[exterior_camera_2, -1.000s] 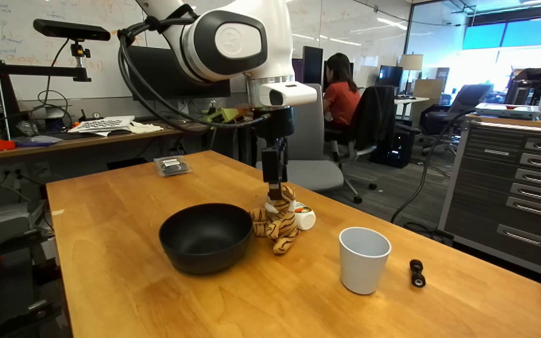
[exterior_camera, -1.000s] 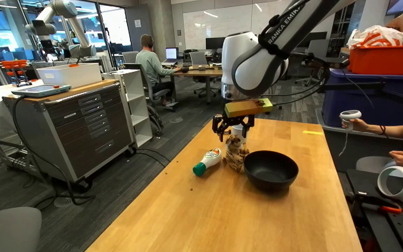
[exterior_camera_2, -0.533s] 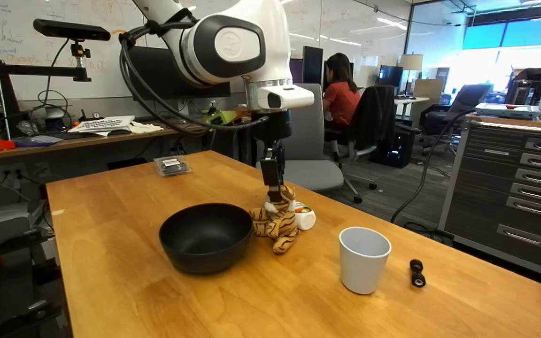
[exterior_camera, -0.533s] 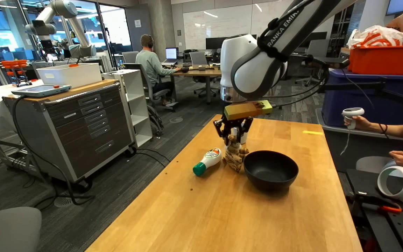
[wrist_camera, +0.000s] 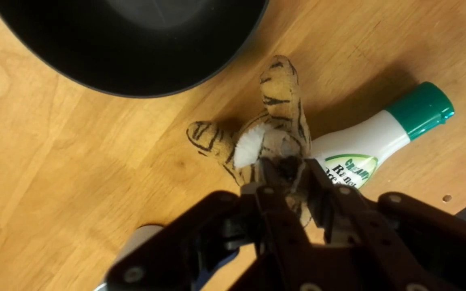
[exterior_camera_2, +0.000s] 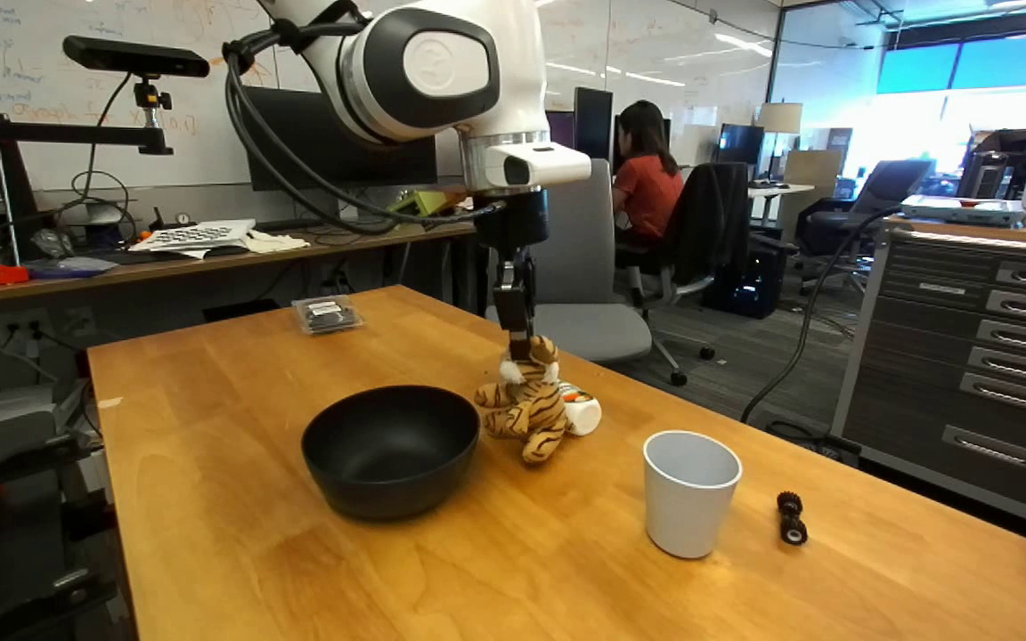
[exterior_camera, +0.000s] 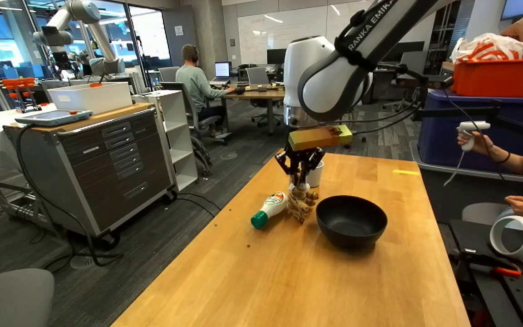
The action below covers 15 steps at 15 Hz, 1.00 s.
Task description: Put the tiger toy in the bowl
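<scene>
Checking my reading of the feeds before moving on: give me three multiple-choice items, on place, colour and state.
1. Where is the orange, black-striped plush tiger toy?
A) On the floor
B) Between the round matte-black bowl and the white, labelled bottle
C) Inside the bowl

2. What colour is the bottle's cap?
A) Red
B) Yellow
C) Green

3. The black two-fingered pincer is:
A) shut on the toy's head
B) wide open
C) shut on the bottle

1-B: both exterior views show it between them.
2-C: the wrist view shows the cap green.
3-A: the jaws stand close together, the head between them.
</scene>
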{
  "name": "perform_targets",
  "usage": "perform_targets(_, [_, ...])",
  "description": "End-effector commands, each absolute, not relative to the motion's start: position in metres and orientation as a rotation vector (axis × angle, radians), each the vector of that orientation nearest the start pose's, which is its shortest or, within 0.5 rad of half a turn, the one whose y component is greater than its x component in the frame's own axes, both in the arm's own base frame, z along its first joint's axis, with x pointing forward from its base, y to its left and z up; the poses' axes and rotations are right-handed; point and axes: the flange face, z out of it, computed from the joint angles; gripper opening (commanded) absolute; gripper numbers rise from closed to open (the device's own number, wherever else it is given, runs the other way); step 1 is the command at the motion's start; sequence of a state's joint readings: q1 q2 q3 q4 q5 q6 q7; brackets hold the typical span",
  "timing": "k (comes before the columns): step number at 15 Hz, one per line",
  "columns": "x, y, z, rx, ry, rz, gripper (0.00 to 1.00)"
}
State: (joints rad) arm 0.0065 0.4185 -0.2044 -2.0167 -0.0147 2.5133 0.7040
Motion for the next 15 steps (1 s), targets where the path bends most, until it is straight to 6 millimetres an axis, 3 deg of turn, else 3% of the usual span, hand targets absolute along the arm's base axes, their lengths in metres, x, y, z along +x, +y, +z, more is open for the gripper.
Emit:
perform_targets(1, [0.598, -0.104, 0.301, -2.881, 1.278, -0.214, 0.09])
perform_targets(7, [0.576, -0.075, 0.365, -2.874, 1.089, -0.291, 0.08])
perform_targets(11, [0.546, -0.051, 0.379, -2.943, 0.912, -0.205, 0.07])
perform_targets(15, [0.524, -0.041, 0.378, -3.012, 0.837, -0.132, 0.07])
